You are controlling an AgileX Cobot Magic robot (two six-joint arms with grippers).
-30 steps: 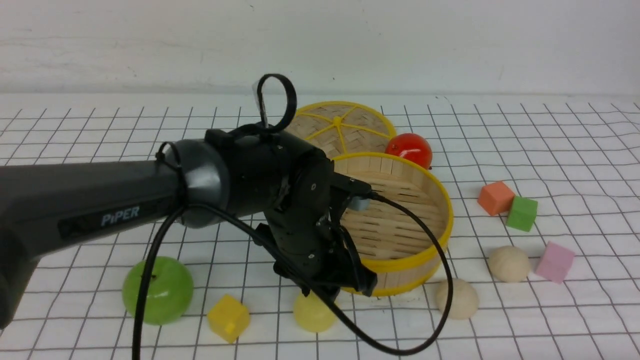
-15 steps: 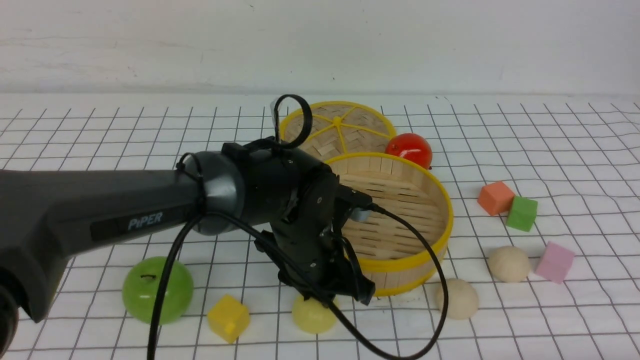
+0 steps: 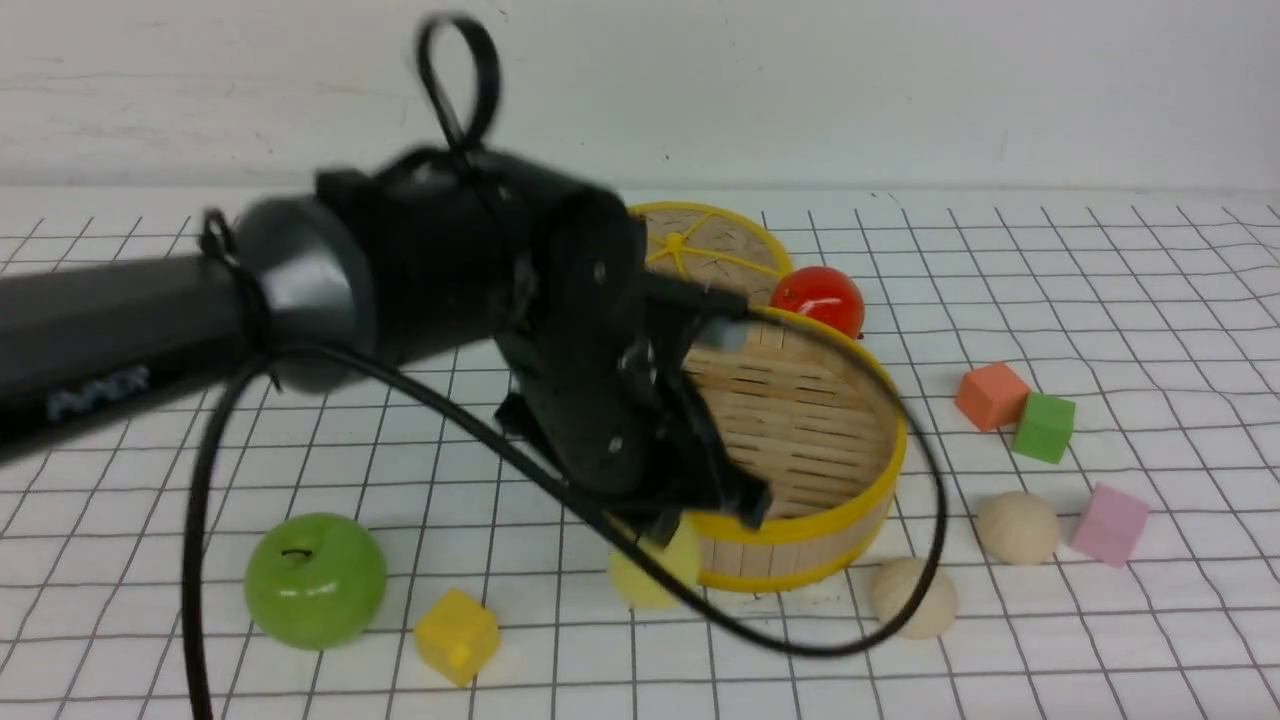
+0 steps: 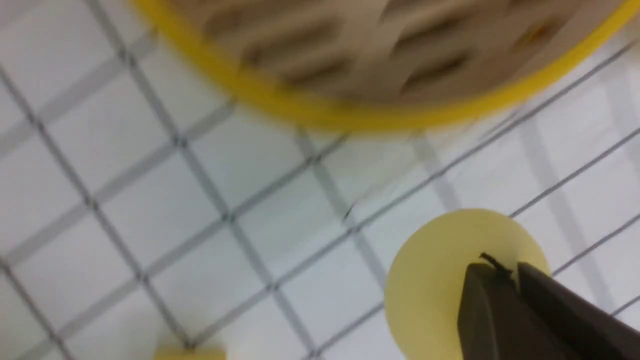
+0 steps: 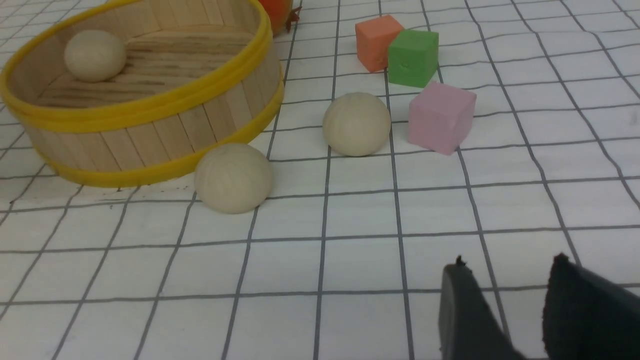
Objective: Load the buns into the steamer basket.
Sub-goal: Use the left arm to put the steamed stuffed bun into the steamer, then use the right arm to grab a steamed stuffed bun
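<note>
**1.** Round bamboo-slat steamer basket with yellow rims (image 5: pixel 150 107), standing upright on the white gridded cloth (image 5: pixel 350 260). Contents: one smooth cream-beige dome-shaped bun (image 5: pixel 95 55) on the slatted floor, close against the wall. I see nothing else in it.

**2.** Flat woven bamboo lid with yellow spokes (image 3: pixel 705 250), lying behind the basket and partly hidden by my left arm. Nothing rests on the part that shows.

**3.** Two more cream-beige buns, both on the cloth. One (image 5: pixel 233 177) is just beside the basket's outer wall, the other (image 5: pixel 356 124) just beside a pink cube (image 5: pixel 440 117).
- Surface: matte, with faint ridges.
- Handling, as I judge it: light, a little yielding, not slippery, and round enough to roll if nudged.
- Best hold: from above, across the widest part of the dome.

**4.** Pale yellow dome-shaped bun (image 4: pixel 435 280), held in my left gripper (image 4: pixel 502 267).
- Grip: the jaws are closed almost together and pinch only a small bit of the crown.
- Position: just outside the basket's near wall. I judge it clear of the cloth, since it shows sharp with my fingers while the grid beneath blurs.
- Handling: so narrow a pinch suggests a soft, squashable skin. The hold is shallow and could slip on the way over the rim.

**5.** My right gripper (image 5: pixel 510 260), low over the cloth. Its jaws stand apart with nothing between them, well apart from either loose bun.
</note>
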